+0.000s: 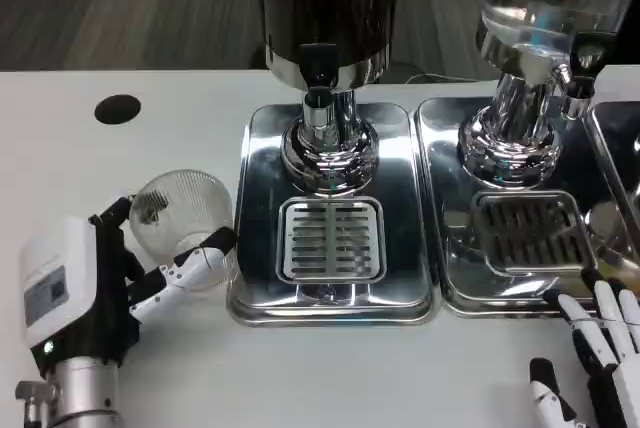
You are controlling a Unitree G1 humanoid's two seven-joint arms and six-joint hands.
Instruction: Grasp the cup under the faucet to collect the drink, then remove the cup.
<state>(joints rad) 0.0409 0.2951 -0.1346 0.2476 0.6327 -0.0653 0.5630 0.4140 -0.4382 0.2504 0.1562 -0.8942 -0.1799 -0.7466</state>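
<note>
So the left hand (95, 283) has its fingers wrapped around the clear ribbed cup (183, 216), holding it upright on the white surface (330, 373). The faucet (318, 98) and the drip tray grille (331, 240) sit off to that hand's right, cup just beside the tray's edge. Right hand (600, 358) hangs near the second tray (520, 228), fingers spread, holding nothing.
</note>
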